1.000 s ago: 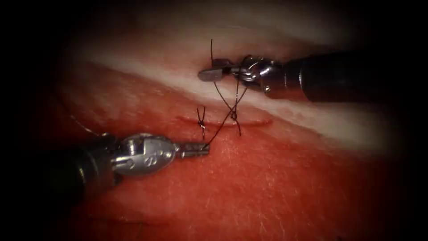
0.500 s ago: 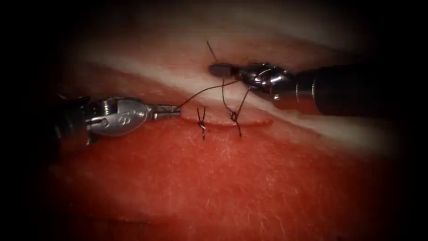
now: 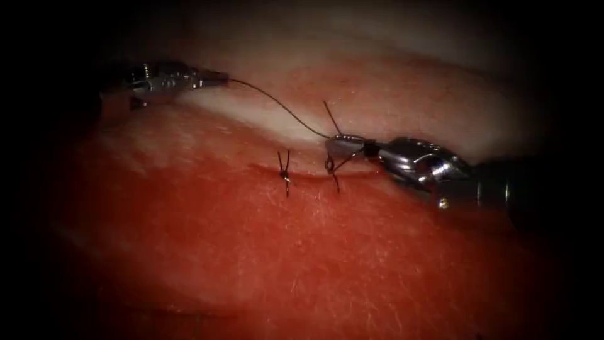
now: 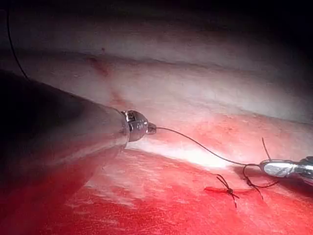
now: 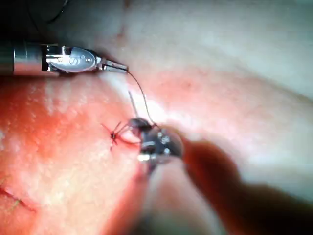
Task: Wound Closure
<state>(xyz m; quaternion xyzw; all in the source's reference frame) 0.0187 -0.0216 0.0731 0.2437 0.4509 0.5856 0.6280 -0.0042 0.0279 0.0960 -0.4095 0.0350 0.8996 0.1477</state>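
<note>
Whereas half a second ago the left pincer (image 3: 217,79) lay level with the cut (image 3: 314,173), it now sits far up and left over the pale band of tissue (image 3: 377,264) — clenched on the thread (image 3: 277,104), running slack to the right. Right pincer (image 3: 336,146) — clenched on the thread's short end, lowered to just above the newer knot (image 3: 329,165). Finished stitch (image 3: 284,171) unchanged, left of it. Needle: position cannot be told.

A thin dark thread (image 3: 277,104) curves loosely above the cut (image 3: 314,174), from the right pincer's jaws toward the upper left.
</note>
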